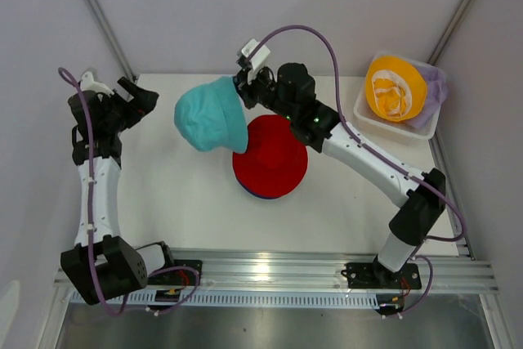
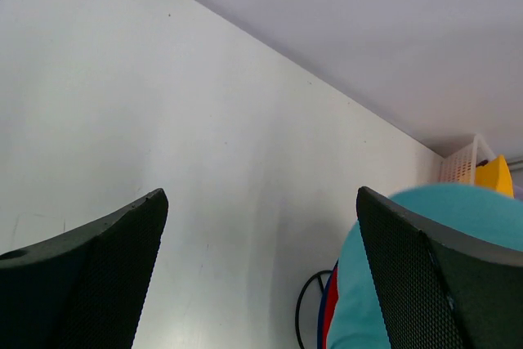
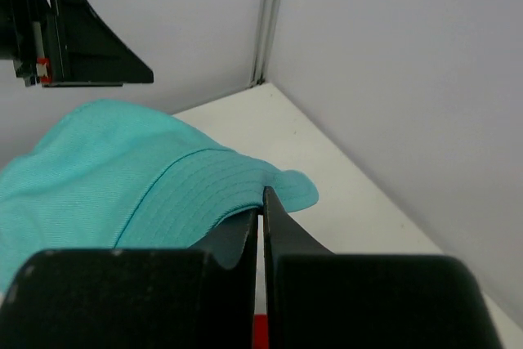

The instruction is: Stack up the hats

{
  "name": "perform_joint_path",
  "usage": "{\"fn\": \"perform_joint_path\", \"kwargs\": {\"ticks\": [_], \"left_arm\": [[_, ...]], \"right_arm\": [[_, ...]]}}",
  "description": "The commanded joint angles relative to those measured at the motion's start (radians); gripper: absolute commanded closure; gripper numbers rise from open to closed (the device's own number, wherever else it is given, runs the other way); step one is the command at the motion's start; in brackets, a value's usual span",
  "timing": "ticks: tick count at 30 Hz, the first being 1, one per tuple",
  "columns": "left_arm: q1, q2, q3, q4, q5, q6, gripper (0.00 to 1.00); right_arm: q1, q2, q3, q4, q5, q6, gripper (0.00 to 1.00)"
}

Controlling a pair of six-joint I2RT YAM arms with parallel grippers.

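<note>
My right gripper [image 1: 243, 94] is shut on the brim of the teal hat [image 1: 211, 117], which hangs above the table just left of the red hat [image 1: 271, 158]. The red hat lies on a navy hat whose edge [image 1: 255, 194] peeks out below. In the right wrist view the jaws [image 3: 261, 195] pinch the teal hat's brim [image 3: 204, 190]. My left gripper [image 1: 139, 102] stands open at the far left, apart from the hats; its fingers [image 2: 90, 275] hold nothing, and the teal hat [image 2: 458, 202] shows beside them. A yellow hat [image 1: 395, 87] and a lavender hat [image 1: 439, 87] sit in the basket.
The white basket [image 1: 384, 124] stands at the back right corner. A thin black wire [image 2: 302, 308] lies on the table beside the red hat's edge [image 2: 329, 316]. Walls close in the back and both sides; a metal rail runs along the near edge.
</note>
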Motion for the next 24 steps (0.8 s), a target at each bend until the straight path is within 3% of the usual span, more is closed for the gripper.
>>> {"fn": "perform_joint_path", "kwargs": {"ticks": [1, 5, 15, 24], "left_arm": [[0.006, -0.035, -0.012, -0.01, 0.01, 0.001, 0.0], [0.007, -0.045, -0.024, -0.004, 0.025, 0.004, 0.01], [0.006, -0.067, -0.078, 0.033, 0.079, -0.001, 0.01], [0.004, -0.055, -0.105, 0.077, 0.126, -0.019, 0.01]], "right_arm": [[0.018, -0.13, -0.075, 0.103, 0.073, 0.067, 1.0], [0.037, -0.179, -0.158, 0.111, 0.113, 0.087, 1.0], [0.07, -0.305, -0.388, 0.131, 0.253, -0.035, 1.0], [-0.008, -0.425, -0.615, 0.237, 0.343, -0.048, 1.0]]}}
